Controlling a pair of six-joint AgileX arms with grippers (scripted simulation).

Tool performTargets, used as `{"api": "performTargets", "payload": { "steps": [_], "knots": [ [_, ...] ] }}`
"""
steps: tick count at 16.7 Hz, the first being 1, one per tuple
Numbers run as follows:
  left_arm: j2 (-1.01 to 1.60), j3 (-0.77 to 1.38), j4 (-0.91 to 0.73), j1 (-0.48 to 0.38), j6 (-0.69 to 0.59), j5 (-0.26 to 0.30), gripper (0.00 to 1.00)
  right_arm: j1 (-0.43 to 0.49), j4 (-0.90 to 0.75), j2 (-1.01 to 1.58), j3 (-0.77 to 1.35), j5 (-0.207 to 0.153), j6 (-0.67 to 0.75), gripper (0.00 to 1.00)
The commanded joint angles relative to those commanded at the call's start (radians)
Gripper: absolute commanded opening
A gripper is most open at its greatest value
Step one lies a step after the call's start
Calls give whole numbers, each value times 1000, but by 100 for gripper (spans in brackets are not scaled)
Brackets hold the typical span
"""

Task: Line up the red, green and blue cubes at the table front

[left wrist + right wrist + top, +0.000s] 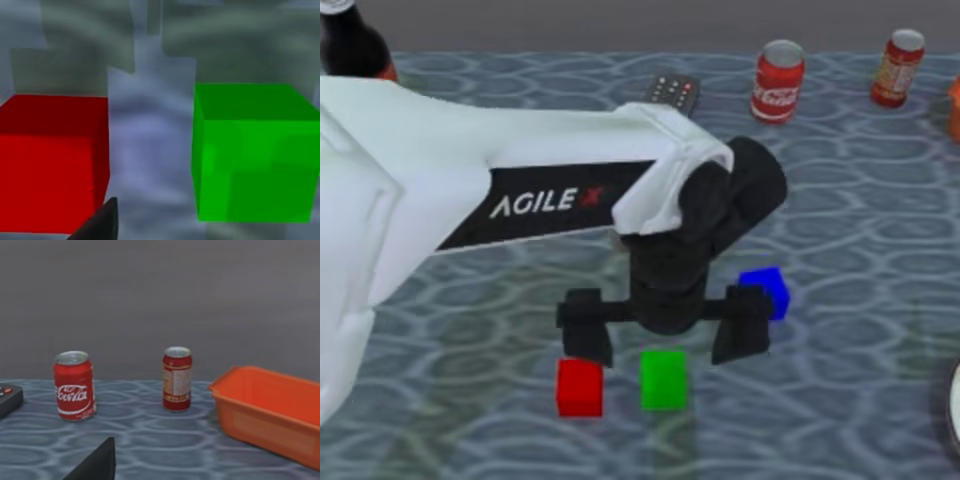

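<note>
The left gripper (665, 335) hangs over the front middle of the tabletop (840, 240), fingers spread wide and grasping nothing. One finger (588, 335) stands just at the 12 o'clock side of the red cube (579, 387); the other is beside the blue cube (766, 290), partly covering it from above. The green cube (663, 379) sits at the gripper's 6 o'clock, between the finger lines. In the left wrist view the red cube (52, 162) and green cube (255, 152) lie side by side with a clear strip of tabletop between them, apart and roughly level with each other.

Red and green look already placed in the front row, red at green's 9 o'clock. The blue cube lies farther back, at green's 1 o'clock, so it appears to be the one left to bring forward.

To do that well, the gripper should centre over blue with its fingers squared to two opposite faces, descend without brushing green, close firmly, and set the cube down at green's 3 o'clock with the same gap as between red and green. The main risk is nudging the green cube out of line on the way.

The right gripper is parked off to the right; whether it is open cannot be told. Its wrist view looks across at a Coca-Cola can (74, 385), a second red can (177, 379) and an orange bin (270, 412). A remote control (672, 94) lies at the far side.
</note>
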Motion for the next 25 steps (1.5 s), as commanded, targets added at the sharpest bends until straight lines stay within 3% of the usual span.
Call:
{"api": "performTargets", "payload": {
  "steps": [4, 9, 12, 18, 25],
  "knots": [
    [-43, 55, -89, 9, 0, 0, 100, 0, 0, 0, 0, 0, 0, 100],
    [-49, 44, -81, 9, 0, -1, 100, 4, -7, 10, 10, -1, 2, 100],
    [-142, -38, -30, 62, 7, -6, 100, 37, -66, 104, 103, -5, 20, 100],
    [-609, -401, 201, 276, 97, -16, 100, 156, -316, 571, 498, -3, 94, 100],
    [-1358, -977, 562, 585, 371, -20, 100, 329, -709, 1390, 1056, -2, 202, 100]
  ]
}}
